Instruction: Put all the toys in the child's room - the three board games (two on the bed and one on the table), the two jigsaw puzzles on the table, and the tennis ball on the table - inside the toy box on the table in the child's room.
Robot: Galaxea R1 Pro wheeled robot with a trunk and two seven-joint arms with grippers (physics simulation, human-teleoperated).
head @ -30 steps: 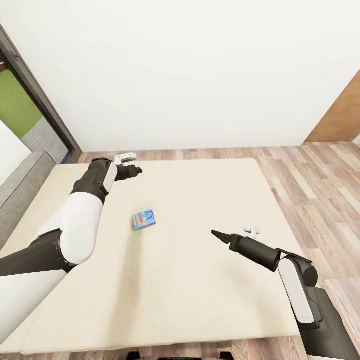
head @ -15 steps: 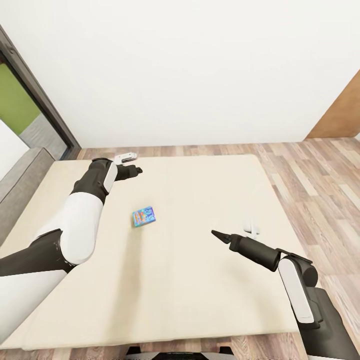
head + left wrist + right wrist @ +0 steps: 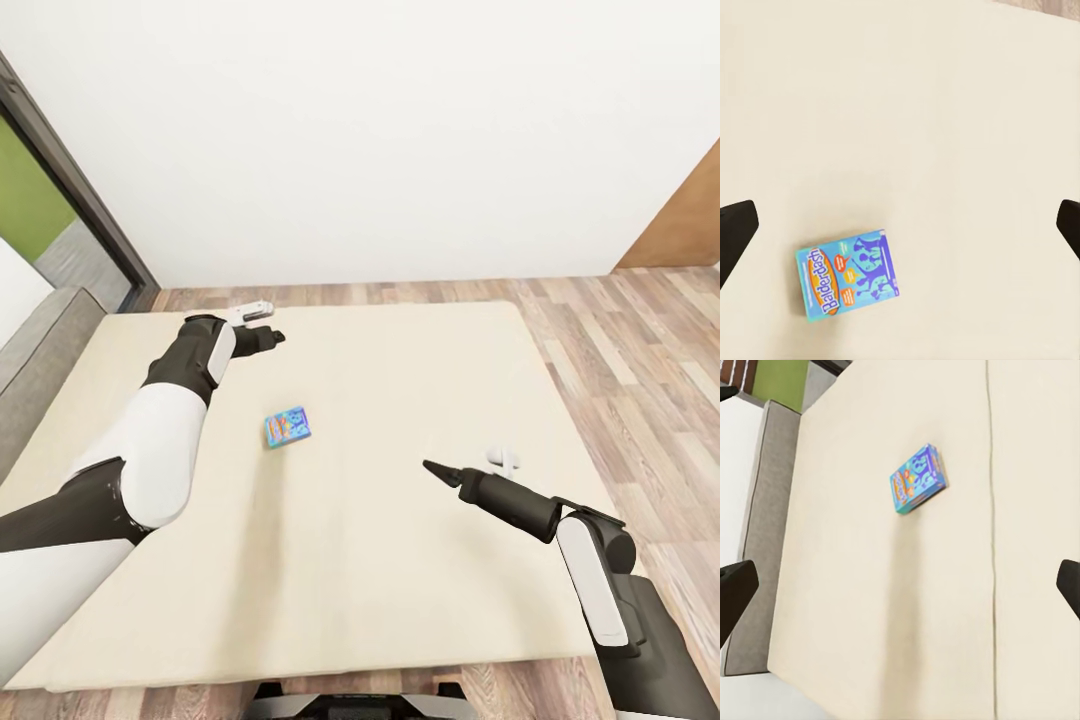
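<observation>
— White walls, plank floor (image 3: 640, 350), and the beige bed (image 3: 400, 580) spread under both arms. Which step is this?

— By my reading, the approach to the small blue board game (image 3: 288, 427) on the mattress; nothing is held yet. It lies flat, a little left of the bed's middle, at about 5 o'clock from the left gripper (image 3: 268, 325) and 10 o'clock from the right gripper (image 3: 430, 466), clear of both.

— And the grippers?

— In both wrist views the fingertips sit at opposite edges, so both are spread wide and empty.

— How does the box look?

— A small flat rectangle, cyan edges, blue lid printed with orange and white, the word "Balderdash" along one side.

— Next move?

— Probably lowering one gripper over it and closing across its narrow sides, since it lies flat on soft bedding.
</observation>
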